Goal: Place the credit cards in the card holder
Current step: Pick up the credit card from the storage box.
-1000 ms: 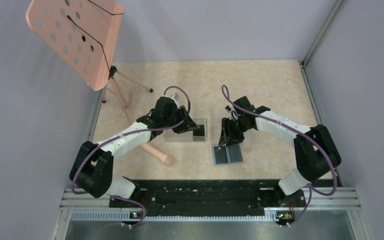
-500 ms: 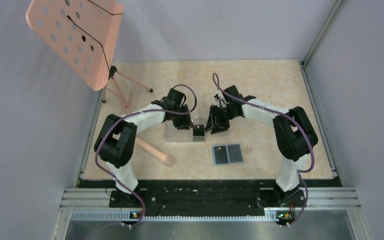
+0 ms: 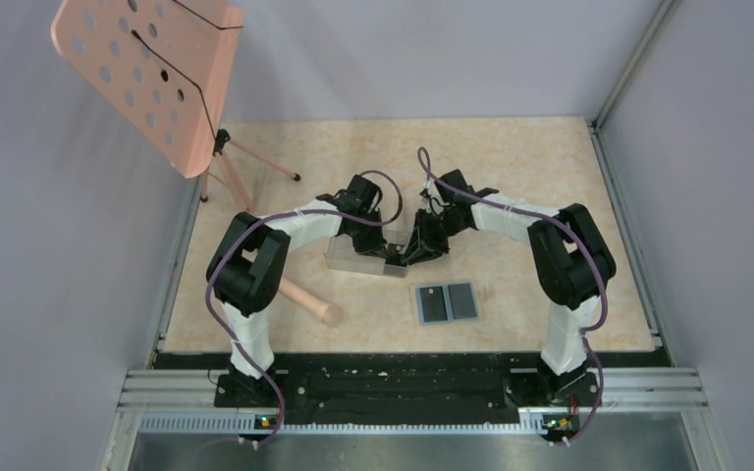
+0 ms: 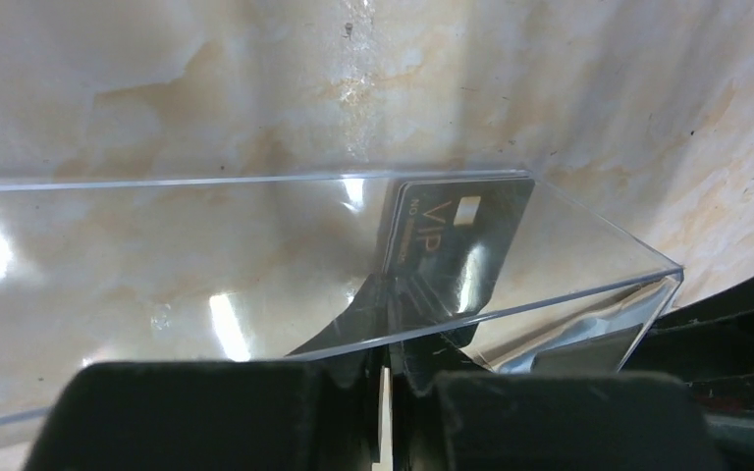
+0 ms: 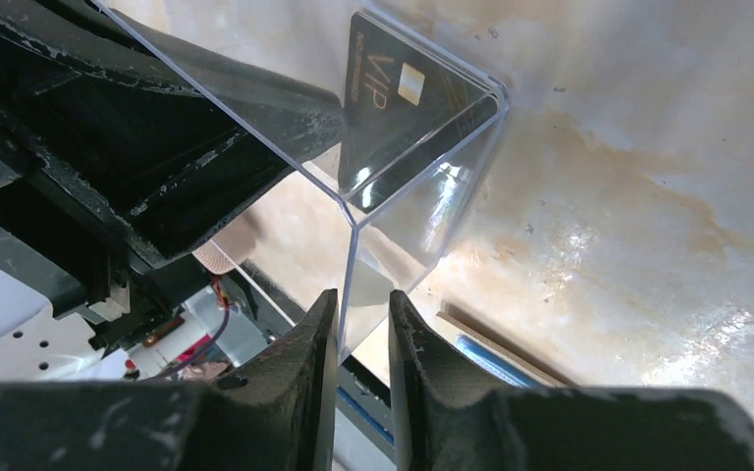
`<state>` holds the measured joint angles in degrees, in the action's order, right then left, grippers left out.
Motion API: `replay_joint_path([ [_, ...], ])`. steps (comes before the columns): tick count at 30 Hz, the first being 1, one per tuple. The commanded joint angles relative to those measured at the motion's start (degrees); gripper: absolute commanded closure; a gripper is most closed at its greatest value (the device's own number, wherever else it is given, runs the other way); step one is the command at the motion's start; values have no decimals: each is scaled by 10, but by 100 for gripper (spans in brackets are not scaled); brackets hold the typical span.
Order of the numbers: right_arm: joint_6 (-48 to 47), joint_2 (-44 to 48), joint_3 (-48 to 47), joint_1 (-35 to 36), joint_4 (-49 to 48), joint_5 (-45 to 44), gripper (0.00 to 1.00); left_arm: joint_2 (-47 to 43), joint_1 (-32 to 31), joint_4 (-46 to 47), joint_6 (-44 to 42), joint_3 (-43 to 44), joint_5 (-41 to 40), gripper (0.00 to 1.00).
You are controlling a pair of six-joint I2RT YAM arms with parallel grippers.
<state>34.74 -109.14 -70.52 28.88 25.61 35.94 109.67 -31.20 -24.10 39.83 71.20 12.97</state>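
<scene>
two cards (image 4: 457,240), one box (image 3: 349,260), one card holder (image 3: 446,302), one stand (image 3: 147,74), one rod (image 3: 304,299)

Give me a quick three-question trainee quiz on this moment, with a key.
1. True or false: a black card is inside the clear box.
2. Which tool pinches a wall of the clear box? A: left only. B: right only. C: both.
3. Fill in: the card holder lies ___ and flat on the table.
Key: 1 true. 2 B: only the right tool closes on a wall. 3 open.
</scene>
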Motion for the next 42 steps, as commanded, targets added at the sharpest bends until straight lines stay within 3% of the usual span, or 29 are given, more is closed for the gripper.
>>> replay_joint_path([
  [1,0,0,-12,-1,-25,16,83,-20,-20,-7,-3,9,1,97],
  [7,-2,5,-10,-1,-25,16,88,-42,-35,-32,-15,19,-29,100],
  [21,-6,17,-7,-1,-16,4,89,-68,-55,-63,-27,48,-57,99],
  [26,-6,21,-11,0,-6,2,86,-55,-55,-125,-39,57,-119,80],
  [31,-6,24,-18,4,-1,1,85,-28,-54,-150,-42,51,-158,77],
  [37,-6,24,-18,9,2,1,85,9,-54,-127,-32,43,-133,75],
  [42,-6,26,-16,10,1,8,85,21,-55,-67,-20,28,-56,75],
])
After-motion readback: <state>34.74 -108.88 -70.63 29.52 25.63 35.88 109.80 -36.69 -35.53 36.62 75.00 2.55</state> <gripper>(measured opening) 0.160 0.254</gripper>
